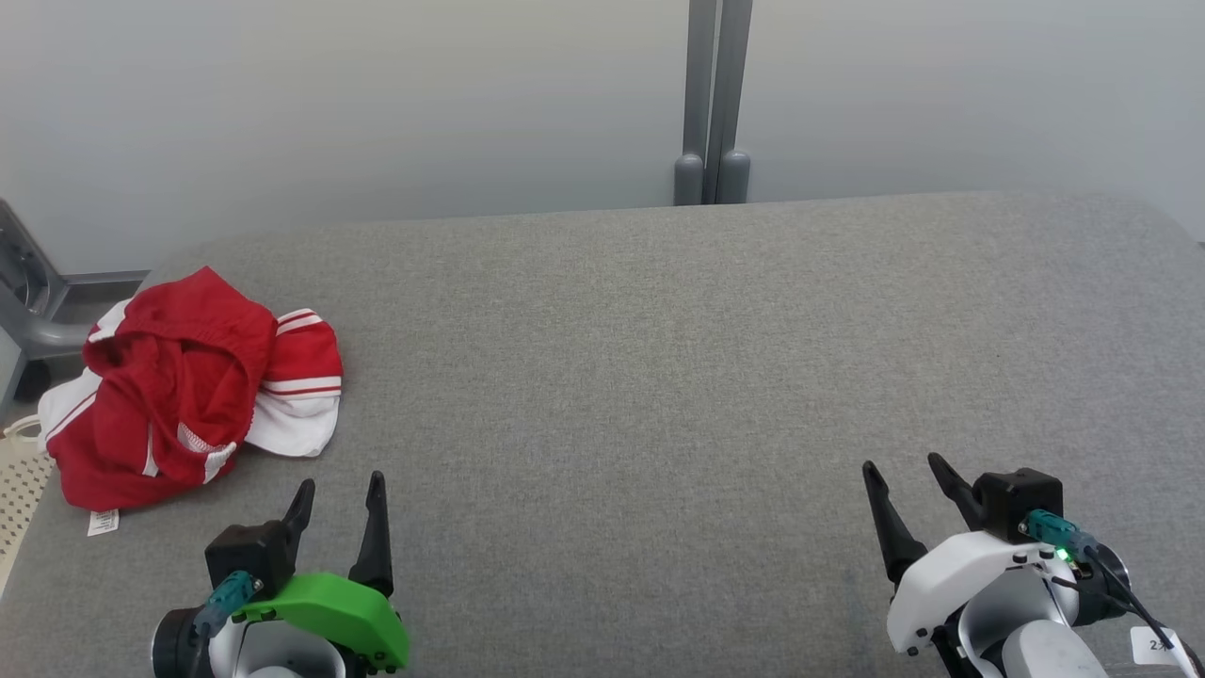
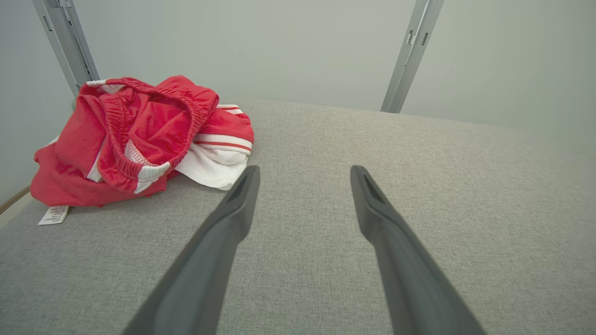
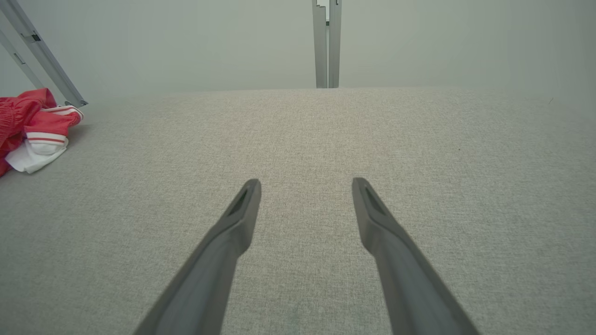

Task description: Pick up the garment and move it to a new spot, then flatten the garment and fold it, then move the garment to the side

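Though pointed a little to its right, sets the left pincer just beside the crumpled red-and-white garment, fingers spread wide and holding nothing. Keeps the right pincer equally wide and empty, well apart over bare bench. Could go wrong by pinching one loose layer, leaving the rest dragging, or by nudging the heap off the left edge, which it seems to lie right at. Offers broad open room at centre and right for spreading, with posts beyond the far edge.
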Motion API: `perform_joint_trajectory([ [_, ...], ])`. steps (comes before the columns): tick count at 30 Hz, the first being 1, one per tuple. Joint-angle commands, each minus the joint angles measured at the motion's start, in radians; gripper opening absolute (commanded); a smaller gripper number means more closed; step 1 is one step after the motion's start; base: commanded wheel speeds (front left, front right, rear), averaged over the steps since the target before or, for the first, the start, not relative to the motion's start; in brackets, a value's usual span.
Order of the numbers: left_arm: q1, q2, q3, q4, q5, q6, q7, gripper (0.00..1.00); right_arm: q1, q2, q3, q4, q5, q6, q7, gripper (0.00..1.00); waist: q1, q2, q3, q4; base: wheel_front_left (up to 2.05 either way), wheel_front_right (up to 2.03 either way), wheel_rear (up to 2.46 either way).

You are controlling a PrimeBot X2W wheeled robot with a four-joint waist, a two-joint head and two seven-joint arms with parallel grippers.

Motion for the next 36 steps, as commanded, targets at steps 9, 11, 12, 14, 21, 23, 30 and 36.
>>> perform_joint_trajectory([
  [9,-0.004,0.010,-0.010,0.007,-0.007,0.006,-0.002,1.00,-0.004,-0.004,0.000,0.000,-0.013,0.000,0.003,1.00,0.0000,0.0000,-0.004,0.007,0.00,0.00,0.00],
  [11,-0.004,0.010,-0.011,0.007,-0.009,0.006,-0.003,1.00,-0.002,-0.004,-0.001,-0.001,-0.013,0.000,0.004,1.00,0.0000,0.0000,-0.004,0.010,0.00,0.00,0.00],
  [12,-0.004,0.010,-0.011,0.008,-0.009,0.007,-0.002,1.00,0.001,-0.004,-0.001,-0.002,-0.013,0.000,0.004,1.00,0.0000,0.0000,-0.005,0.014,0.00,0.00,0.00],
  [14,-0.001,0.013,-0.011,0.008,-0.011,0.008,-0.001,1.00,0.007,-0.004,-0.001,-0.005,-0.013,0.000,0.004,1.00,0.0000,0.0000,-0.006,0.023,0.00,0.00,0.00],
  [21,0.002,0.019,-0.015,0.008,-0.015,0.010,0.004,1.00,0.020,-0.004,0.003,-0.011,-0.003,0.000,0.004,1.00,0.0000,0.0000,-0.006,0.085,0.00,0.00,0.00],
  [23,0.003,0.022,-0.017,0.006,-0.015,0.011,0.006,1.00,0.022,-0.004,0.007,-0.012,0.001,0.000,0.005,1.00,0.0000,0.0000,-0.005,0.109,0.00,0.00,0.00],
  [30,0.003,0.040,-0.019,-0.007,-0.011,0.016,0.018,1.00,0.023,-0.004,0.011,-0.006,0.018,0.000,-0.010,1.00,0.0000,0.0000,0.002,0.202,0.00,0.00,0.00],
  [36,0.012,0.050,-0.017,-0.021,-0.021,0.023,0.031,1.00,0.019,-0.004,0.019,0.010,0.035,0.000,-0.022,1.00,0.0000,0.0000,0.006,0.269,0.00,0.00,0.00],
])
